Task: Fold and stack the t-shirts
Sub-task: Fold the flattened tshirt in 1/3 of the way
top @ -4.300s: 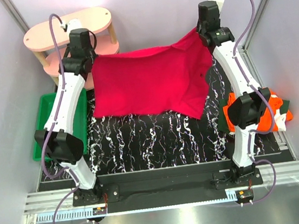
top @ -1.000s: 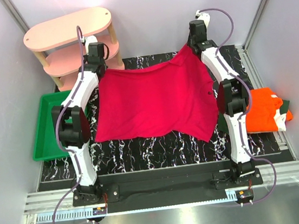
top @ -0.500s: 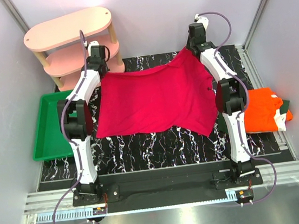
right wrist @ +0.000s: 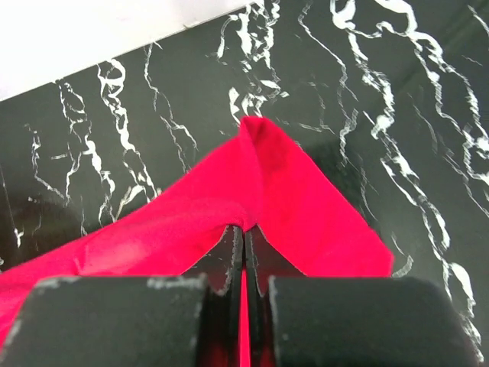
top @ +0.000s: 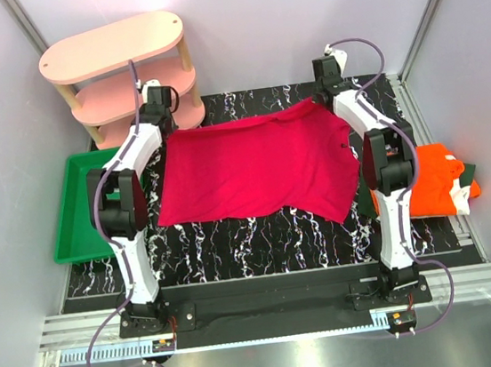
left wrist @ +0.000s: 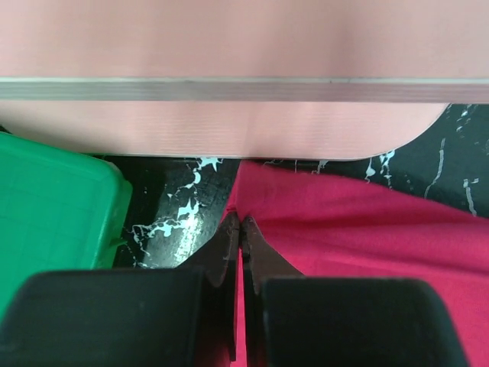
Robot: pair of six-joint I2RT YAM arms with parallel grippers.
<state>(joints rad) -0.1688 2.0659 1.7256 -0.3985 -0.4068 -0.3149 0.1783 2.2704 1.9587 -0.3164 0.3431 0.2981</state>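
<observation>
The crimson t-shirt [top: 257, 164] lies spread over the black marbled table [top: 261, 235]. My left gripper [top: 163, 115] is shut on its far left corner; the left wrist view shows the jaws [left wrist: 241, 225] pinching the red cloth [left wrist: 359, 229]. My right gripper [top: 330, 83] is shut on its far right corner, the cloth [right wrist: 260, 191] bunched between the jaws [right wrist: 244, 229]. The orange t-shirt [top: 433, 180], folded, lies at the right edge on a dark green one [top: 468, 171], mostly hidden.
A pink three-tier shelf [top: 114, 61] stands at the back left, close behind the left gripper; its edge fills the left wrist view [left wrist: 229, 115]. A green plastic tray [top: 78, 208] sits at the left edge. Grey walls close in both sides.
Both grippers have lowered with the shirt's corners. The shirt, hanging raised before, has settled flatter on the table.
</observation>
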